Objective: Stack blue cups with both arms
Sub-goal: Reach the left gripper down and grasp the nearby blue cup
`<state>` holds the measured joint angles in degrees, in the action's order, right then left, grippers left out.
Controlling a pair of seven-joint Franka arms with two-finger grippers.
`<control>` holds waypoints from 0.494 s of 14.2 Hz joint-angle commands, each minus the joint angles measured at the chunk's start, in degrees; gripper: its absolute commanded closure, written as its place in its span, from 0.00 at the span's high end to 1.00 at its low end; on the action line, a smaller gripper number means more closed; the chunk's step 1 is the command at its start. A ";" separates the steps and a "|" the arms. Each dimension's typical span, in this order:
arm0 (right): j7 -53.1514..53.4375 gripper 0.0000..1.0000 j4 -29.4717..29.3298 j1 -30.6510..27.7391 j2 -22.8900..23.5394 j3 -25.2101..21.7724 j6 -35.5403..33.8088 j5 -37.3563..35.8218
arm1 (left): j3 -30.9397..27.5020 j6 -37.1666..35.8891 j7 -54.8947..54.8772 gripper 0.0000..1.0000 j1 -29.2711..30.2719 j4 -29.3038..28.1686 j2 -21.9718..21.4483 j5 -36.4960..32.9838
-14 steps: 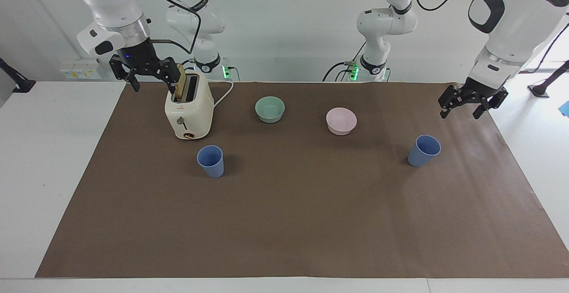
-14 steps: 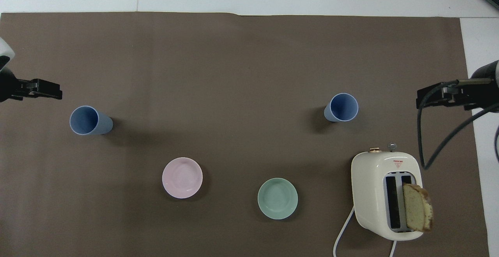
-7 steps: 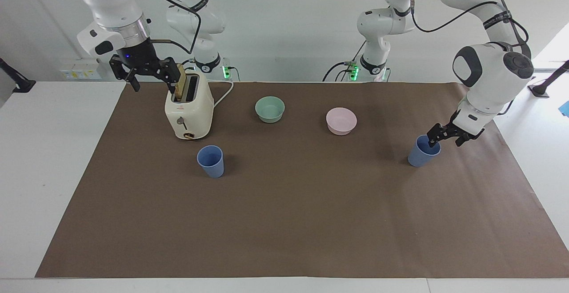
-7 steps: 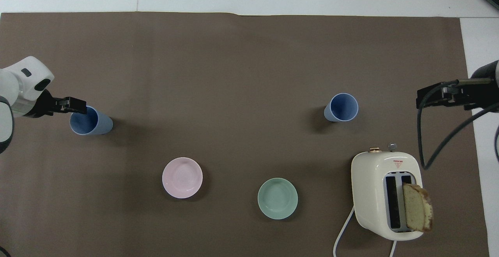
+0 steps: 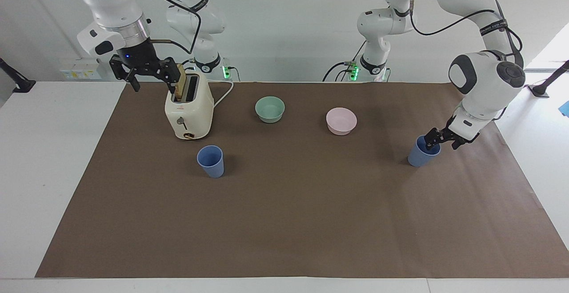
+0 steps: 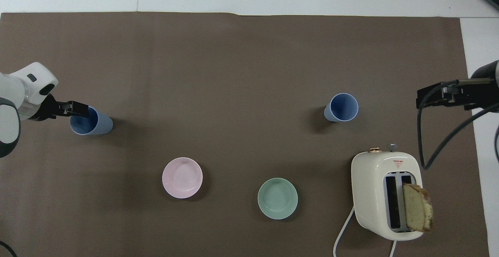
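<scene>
Two blue cups stand upright on the brown mat. One cup (image 5: 210, 161) (image 6: 342, 107) stands a little farther from the robots than the toaster. The other cup (image 5: 419, 155) (image 6: 95, 123) is toward the left arm's end. My left gripper (image 5: 441, 144) (image 6: 79, 109) is down at this cup's rim, open, with one finger inside the cup and the other outside it. My right gripper (image 5: 152, 84) (image 6: 424, 98) is open and empty. It waits in the air beside the toaster's top, at the mat's edge toward the right arm's end.
A cream toaster (image 5: 189, 113) (image 6: 384, 194) holds a slice of bread (image 5: 179, 86) (image 6: 417, 207) in one slot. A green bowl (image 5: 270, 109) (image 6: 277, 198) and a pink bowl (image 5: 341, 120) (image 6: 182, 178) sit nearer to the robots than the cups.
My left gripper has come down from the air onto the rim of the cup at its end, and its fingers now straddle the cup's wall. The right arm has not moved.
</scene>
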<state>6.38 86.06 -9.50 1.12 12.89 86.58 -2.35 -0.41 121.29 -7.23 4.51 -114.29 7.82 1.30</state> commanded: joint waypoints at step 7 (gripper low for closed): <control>-0.84 1.00 0.96 -0.96 -1.03 0.21 0.08 1.38 | 0.50 1.84 -0.94 0.08 0.94 -3.57 -0.87 0.63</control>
<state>6.38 86.06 -9.50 1.11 12.89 86.58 -2.35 -0.24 121.88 -7.68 4.91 -115.97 8.21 1.30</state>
